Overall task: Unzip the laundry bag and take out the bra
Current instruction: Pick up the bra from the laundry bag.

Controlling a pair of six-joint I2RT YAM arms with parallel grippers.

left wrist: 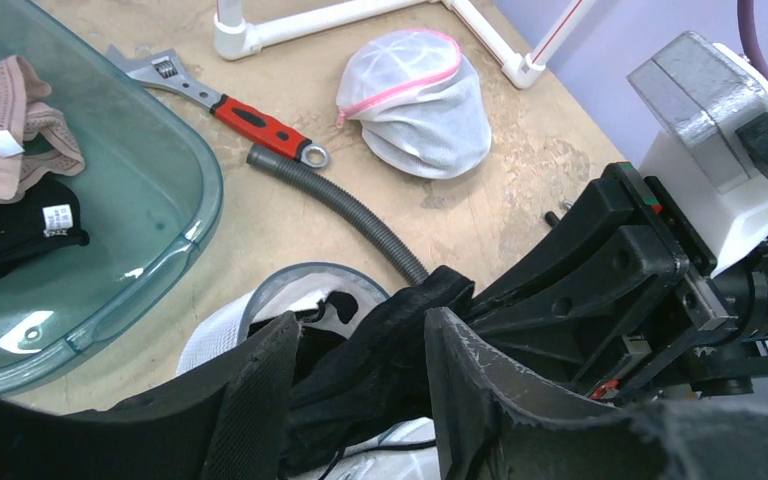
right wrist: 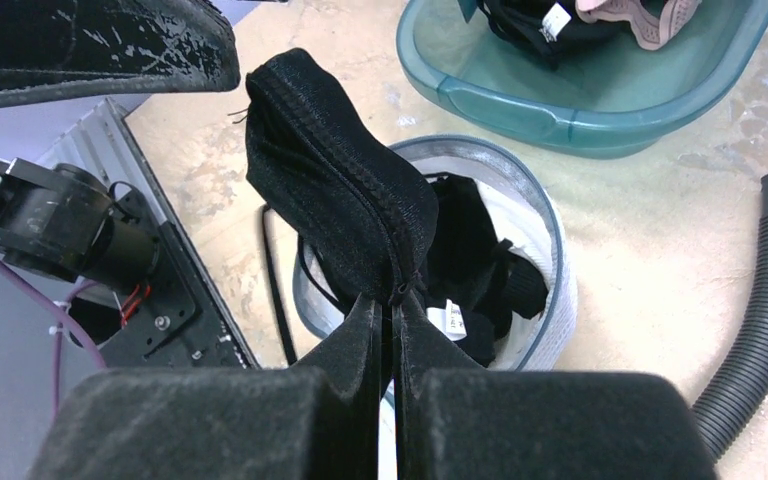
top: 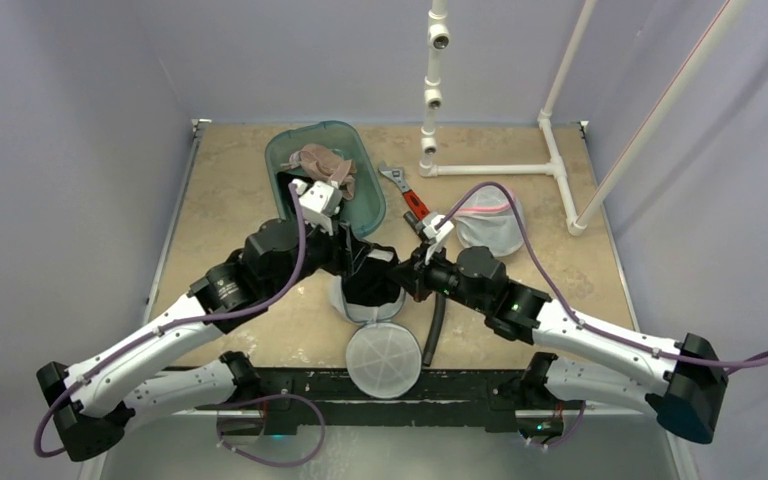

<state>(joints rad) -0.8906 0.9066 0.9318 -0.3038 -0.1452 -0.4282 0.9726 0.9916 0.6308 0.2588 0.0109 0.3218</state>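
Seen from overhead, the open laundry bag (top: 370,305) stands near the front edge of the table (top: 230,200), with its round lid (top: 383,360) lying flat just in front of it. Both arms meet right over the bag. I take this for a handover, one arm holding the black bra (top: 370,280) while the other lets go. The teal tub (top: 365,200) behind the bag and to its left already holds other bras, so I judge this one is headed there. A second bag (top: 488,225), zipped shut, sits behind the open bag to the right, with neither arm on it.

In the left wrist view, the left gripper (left wrist: 360,400) hangs over the bag's rim with its jaws standing apart. The bra is bunched loosely between them, released and not squeezed. The grey hose (left wrist: 350,215) and the wrench (left wrist: 230,110) lie beyond the bag, clear of the work.

In the right wrist view, the right gripper (right wrist: 392,310) is clenched hard on a seam of the bra. The fabric humps up above the bag's mouth while the rest trails down inside. So the bra is only partly out. A pinch on the edge suits a straight pull up and clear of the rim.
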